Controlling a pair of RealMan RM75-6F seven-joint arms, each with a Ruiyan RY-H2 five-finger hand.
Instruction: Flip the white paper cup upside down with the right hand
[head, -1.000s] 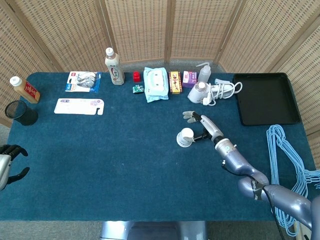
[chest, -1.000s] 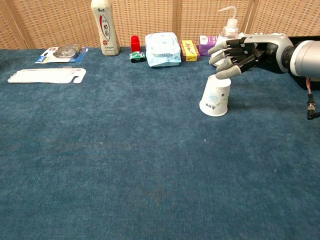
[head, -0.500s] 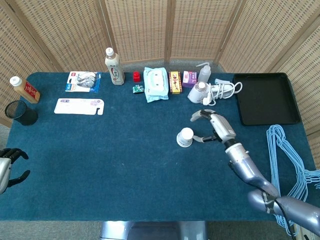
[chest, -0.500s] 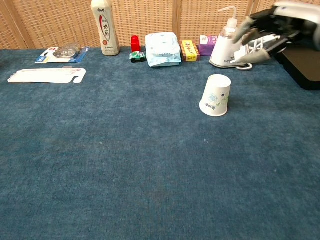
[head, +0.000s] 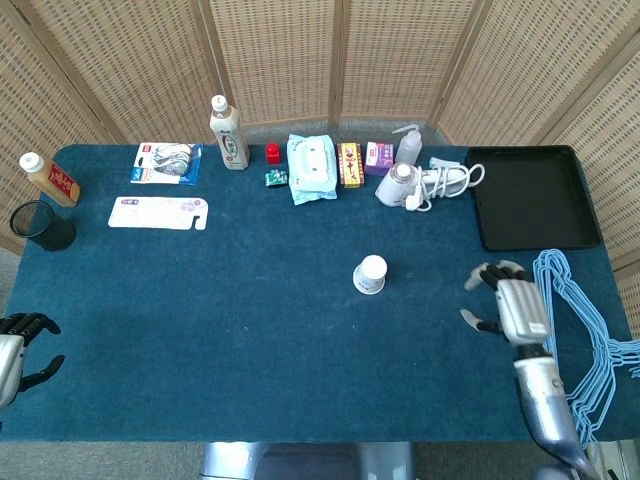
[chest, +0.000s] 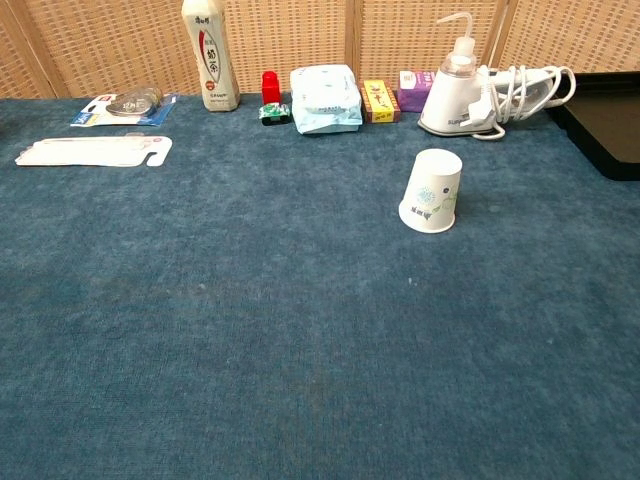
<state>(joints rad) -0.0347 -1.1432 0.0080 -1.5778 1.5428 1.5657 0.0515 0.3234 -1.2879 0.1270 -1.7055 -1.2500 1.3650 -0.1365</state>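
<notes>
The white paper cup (head: 370, 274) (chest: 432, 191) stands upside down on the blue table near its middle, rim on the cloth, with a small blue flower print on its side. Nothing touches it. My right hand (head: 511, 309) hangs well to the cup's right, near the table's right side, fingers spread and holding nothing; the chest view does not show it. My left hand (head: 20, 344) sits at the table's front left corner in the head view, fingers curled, with nothing in it.
Along the back edge stand a white bottle (head: 228, 133), a wipes pack (head: 311, 167), small boxes, a spray bottle (chest: 452, 85) and a corded appliance (head: 416, 183). A black tray (head: 531, 196) lies back right, blue hangers (head: 577, 320) right, a black cup (head: 41, 225) left.
My right hand let go of the cup's top, then drew back to the right and toward the front edge, leaving the chest view. The cup stayed upside down in place.
</notes>
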